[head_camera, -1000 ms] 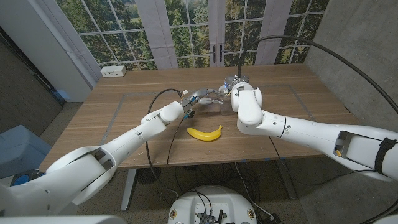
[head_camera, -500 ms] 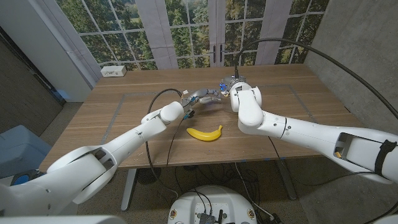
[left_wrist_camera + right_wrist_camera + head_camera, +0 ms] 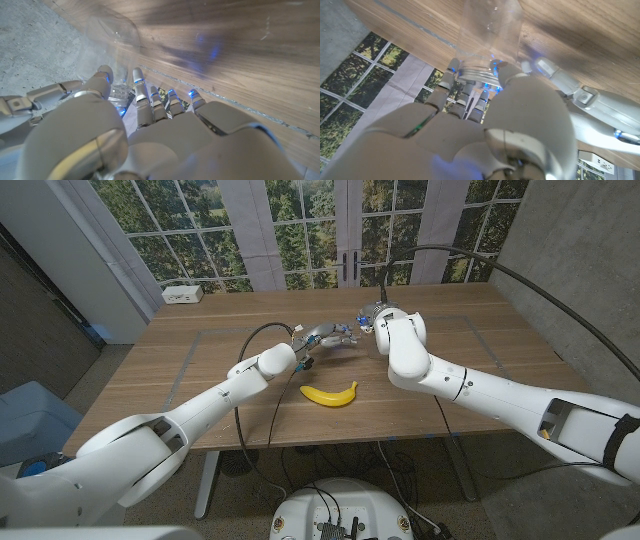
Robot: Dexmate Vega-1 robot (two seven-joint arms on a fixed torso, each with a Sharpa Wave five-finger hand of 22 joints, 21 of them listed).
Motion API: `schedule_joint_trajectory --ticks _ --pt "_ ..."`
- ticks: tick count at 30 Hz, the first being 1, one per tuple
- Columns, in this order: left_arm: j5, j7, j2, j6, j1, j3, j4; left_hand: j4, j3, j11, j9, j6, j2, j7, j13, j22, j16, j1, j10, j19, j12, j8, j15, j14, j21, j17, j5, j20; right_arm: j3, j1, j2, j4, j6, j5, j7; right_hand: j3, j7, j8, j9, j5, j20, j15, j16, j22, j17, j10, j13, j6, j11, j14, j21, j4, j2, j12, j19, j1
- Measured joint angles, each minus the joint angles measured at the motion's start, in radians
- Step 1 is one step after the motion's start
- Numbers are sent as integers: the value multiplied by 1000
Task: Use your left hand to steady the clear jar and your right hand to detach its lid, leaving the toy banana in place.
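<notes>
The clear jar (image 3: 348,343) stands at the table's middle, between my two hands. In the right wrist view the jar (image 3: 490,30) shows its ribbed lid end (image 3: 476,75), and my right hand (image 3: 470,130) curls its fingers around that end from above. My left hand (image 3: 322,337) reaches in from the left. Its thumb and fingers (image 3: 137,92) sit on either side of the jar (image 3: 120,45) near the neck. My right hand (image 3: 368,320) is over the jar's top. The yellow toy banana (image 3: 330,393) lies on the wood in front of the jar, apart from both hands.
The wooden table (image 3: 200,370) carries a small white box (image 3: 182,294) at its far left corner. A black cable (image 3: 272,395) hangs from my left arm near the banana. Windows stand behind the table.
My right wrist has turned and shifted a little to the right above the jar. The left arm, the jar and the banana stay where they were.
</notes>
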Motion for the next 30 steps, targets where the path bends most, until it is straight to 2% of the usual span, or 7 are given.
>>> schedule_joint_trajectory --ticks 3,7,10,13,20,23,30 --pt "-2 -3 0 -1 0 0 0 0 -15 36 -4 -171 -34 -19 0 0 0 -23 -61 -18 -12 -76 11 -21 0 0 -11 1 32 -23 4 -4 10 0 -2 -27 -1 12 5 -45 -31 11 47 3 14 73 9 27 8 103 54 -1 24 27 82 -24" --pt "-6 -14 1 -3 -2 1 0 1 -28 67 -13 -350 -68 -39 4 0 0 -49 -131 -34 -16 -139 27 -55 0 0 -15 2 90 -75 7 -19 47 28 -75 -26 24 53 9 -108 -65 61 90 8 6 210 24 128 22 204 140 -7 29 73 187 -50" --pt "-10 -25 3 -6 -3 2 0 0 -31 76 -14 -411 -84 -41 5 0 0 -58 -155 -45 -16 -148 35 -62 0 0 -18 2 122 -108 9 -28 63 48 -133 -25 66 74 9 -141 -75 87 109 9 1 277 32 182 35 258 186 -11 39 92 240 -60" --pt "-16 -38 5 -8 -4 3 -2 0 -40 81 -19 -434 -91 -38 5 0 -5 -65 -159 -45 -16 -152 35 -71 0 0 -18 2 154 -141 10 -38 79 71 -192 -19 104 100 9 -168 -85 87 116 9 -4 333 40 238 48 326 228 -19 26 105 286 -79" --pt "-24 -58 7 -8 -5 4 -7 0 -40 87 -19 -435 -99 -37 5 0 -5 -65 -165 -45 -16 -147 39 -77 0 0 -18 2 229 -212 -1 -78 140 161 -316 5 128 135 15 -183 -94 102 124 2 -7 414 50 312 60 374 264 -43 38 123 302 -90" --pt "-25 -62 7 -8 -5 4 -8 0 -40 87 -19 -435 -99 -37 5 0 -5 -65 -164 -45 -16 -147 39 -77 0 0 -18 2 256 -238 -11 -97 178 215 -373 10 127 142 15 -190 -94 -9 128 0 -5 425 54 324 57 493 275 -42 63 123 302 -65" --pt "-27 -59 7 -9 -1 3 -12 0 -40 92 -19 -401 -96 -58 5 0 -5 -62 -170 -45 -16 -121 43 -81 0 0 -18 2 315 -285 -33 -133 248 339 -458 18 132 147 16 -195 -98 -34 128 0 1 447 58 330 64 518 290 -50 52 131 319 -55"
